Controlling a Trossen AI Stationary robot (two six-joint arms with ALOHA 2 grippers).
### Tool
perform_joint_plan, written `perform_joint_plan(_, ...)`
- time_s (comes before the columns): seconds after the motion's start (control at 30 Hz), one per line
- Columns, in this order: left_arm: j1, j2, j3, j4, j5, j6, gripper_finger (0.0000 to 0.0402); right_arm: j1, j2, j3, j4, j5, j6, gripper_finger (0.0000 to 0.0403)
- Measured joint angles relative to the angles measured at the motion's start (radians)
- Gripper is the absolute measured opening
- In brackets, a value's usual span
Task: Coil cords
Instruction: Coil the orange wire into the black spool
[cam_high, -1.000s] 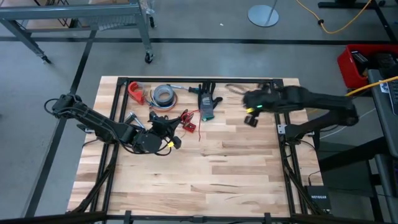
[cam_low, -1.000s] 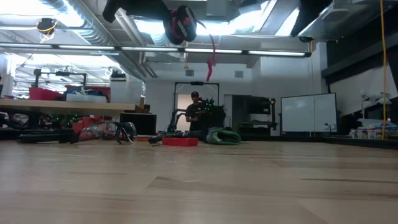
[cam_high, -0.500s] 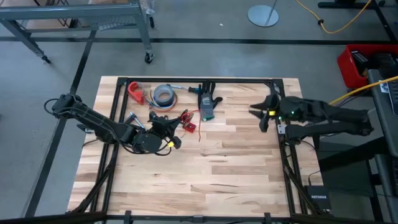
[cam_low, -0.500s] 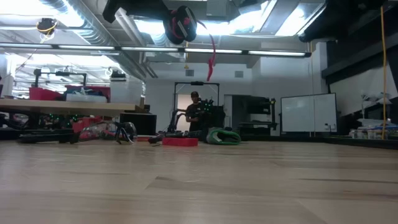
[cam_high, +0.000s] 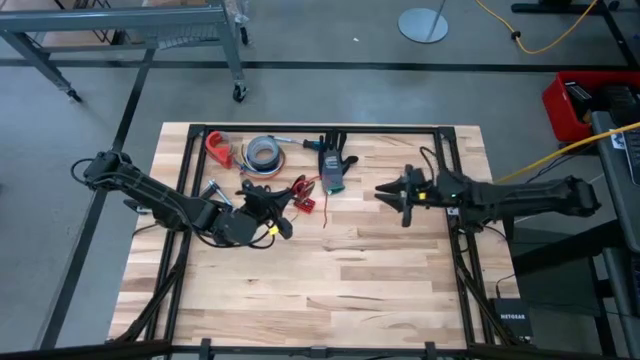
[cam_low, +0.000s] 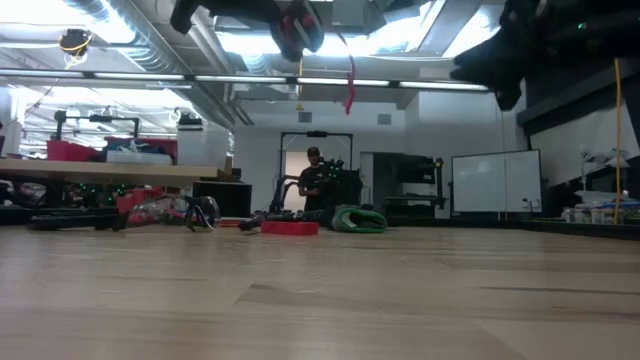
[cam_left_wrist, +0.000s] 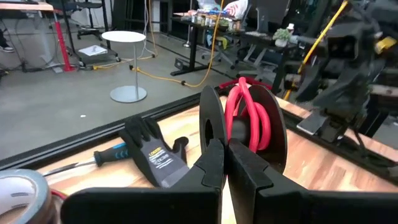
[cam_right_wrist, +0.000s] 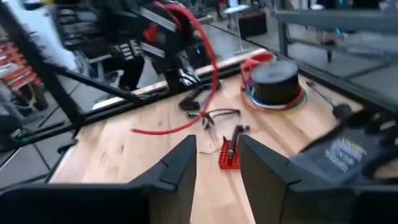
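My left gripper (cam_high: 283, 198) is shut on a spool of red cord (cam_left_wrist: 246, 118), held above the table's left middle. It shows at the top of the low view (cam_low: 297, 22). A loose red lead (cam_right_wrist: 186, 126) hangs down from the coil, clear of a small red-and-black connector piece (cam_right_wrist: 228, 155), which lies on the wood (cam_high: 308, 205). A thin black lead (cam_right_wrist: 219, 114) lies beside the connector. My right gripper (cam_high: 392, 192) is open and empty, to the right of the connector, with its fingers pointing at it (cam_right_wrist: 217, 168). My left gripper pinches the red coil's black spool between its two fingers. The coil stands upright between the fingertips, lifted clear of the table. Its free lead (cam_low: 350, 85) hangs slack below the gripper.
A black glove (cam_high: 333, 165), a grey tape roll (cam_high: 263, 152), a screwdriver (cam_high: 312, 144) and a red clamp (cam_high: 218, 148) lie along the far edge. A black frame rail (cam_high: 320, 130) borders the table. Bare wood (cam_high: 350, 270) fills the near half.
My right arm has come down a little and turned toward the table's left. Its open gripper now points at the connector. My left gripper has risen a little with the coil.
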Motion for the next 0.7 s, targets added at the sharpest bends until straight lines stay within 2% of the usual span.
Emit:
perform_joint_plan(0.1,0.001,0.003,0.0,0.038,0.0,0.002,0.0,0.0,0.067,-0.004,0.004,0.012,0.064,0.0122)
perform_joint_plan(0.23,0.012,0.025,0.0,0.1,0.001,0.026,0.0,0.0,0.174,-0.005,0.075,-0.034,0.093,0.0122)
perform_joint_plan(0.4,0.024,0.073,0.0,0.223,0.004,0.113,0.0,0.0,0.302,-0.004,0.211,-0.091,0.094,0.0122)
perform_joint_plan(0.7,0.038,0.166,0.0,0.453,0.012,0.274,0.0,0.0,0.453,-0.004,0.394,-0.09,0.094,0.0122)
